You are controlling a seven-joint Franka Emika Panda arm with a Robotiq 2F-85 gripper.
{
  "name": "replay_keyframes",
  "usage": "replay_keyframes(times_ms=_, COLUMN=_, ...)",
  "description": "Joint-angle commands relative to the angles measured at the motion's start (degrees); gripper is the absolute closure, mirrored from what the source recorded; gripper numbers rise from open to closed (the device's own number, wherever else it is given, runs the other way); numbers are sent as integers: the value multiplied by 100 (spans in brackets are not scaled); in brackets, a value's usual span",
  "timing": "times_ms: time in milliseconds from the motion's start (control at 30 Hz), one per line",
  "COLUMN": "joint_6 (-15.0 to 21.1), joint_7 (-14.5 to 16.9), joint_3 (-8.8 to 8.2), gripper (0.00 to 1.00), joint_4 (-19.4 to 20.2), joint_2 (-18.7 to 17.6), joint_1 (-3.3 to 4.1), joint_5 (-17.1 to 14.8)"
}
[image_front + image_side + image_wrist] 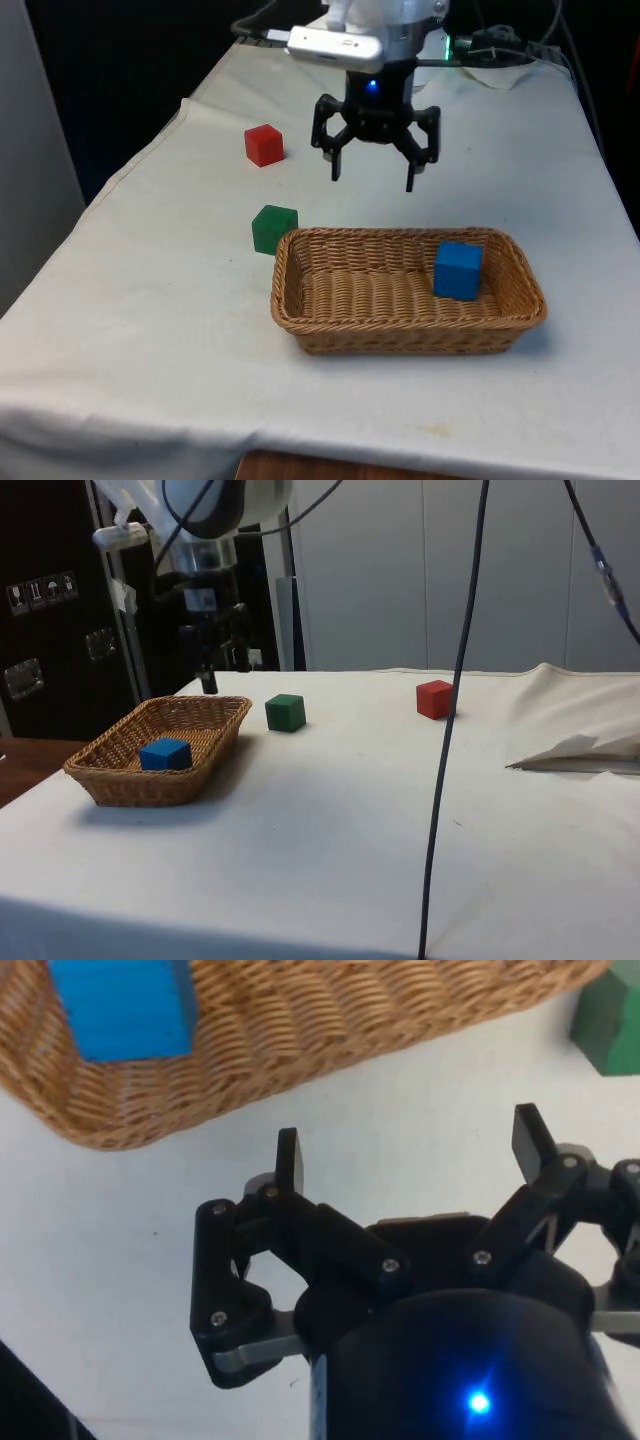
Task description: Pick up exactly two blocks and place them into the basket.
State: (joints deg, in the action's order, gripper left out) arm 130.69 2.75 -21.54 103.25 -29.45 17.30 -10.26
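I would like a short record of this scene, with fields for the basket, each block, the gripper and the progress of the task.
basket: rectangular woven wicker basket, on the white cloth
blue block: blue cube, inside the basket, toward the front view's right end
green block: green cube, on the cloth, just outside the basket's corner
red block: red cube, on the cloth, farther off
gripper: black two-finger gripper, above the cloth behind the basket, jaws open, holding nothing
progress: one block in, one more needed

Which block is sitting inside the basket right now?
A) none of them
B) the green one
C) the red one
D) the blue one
D: the blue block lies inside the wicker basket, while the green block and red block sit on the white cloth outside it.
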Motion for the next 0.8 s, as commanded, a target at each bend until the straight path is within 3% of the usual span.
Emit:
replay_keyframes(times_ms=0, joint_6=6, joint_7=46, joint_3=-23, gripper=0, joint_4=23, joint_2=6, joint_1=0, joint_5=-11)
replay_keyframes(times_ms=33, joint_6=69, joint_7=138, joint_3=-23, gripper=0, joint_4=103, joint_2=63, joint_1=-40, joint_5=-46)
replay_keyframes(times_ms=167, joint_6=57, joint_7=275, joint_3=-143, gripper=0, joint_4=149, joint_2=74, joint_1=-57, joint_5=-52)
replay_keyframes(times_ms=233, joint_6=6, joint_7=286, joint_3=-241, gripper=0, joint_4=120, joint_2=34, joint_1=-23, joint_5=-23)
replay_keyframes(times_ms=400, joint_6=46, joint_7=516, joint_3=-350, gripper=0, joint_4=149, joint_2=6, joint_1=-115, joint_5=-86)
replay_keyframes(times_ms=667, joint_6=69, joint_7=762, joint_3=-527, gripper=0, joint_4=138, joint_2=-120, joint_1=-166, joint_5=-223)
replay_keyframes(times_ms=733, joint_6=80, joint_7=825, joint_3=-556, gripper=0, joint_4=138, joint_2=-155, joint_1=-172, joint_5=-309)
replay_keyframes(times_ms=767, joint_6=40, joint_7=773, joint_3=-607, gripper=0, joint_4=143, joint_2=-143, joint_1=-115, joint_5=-241)
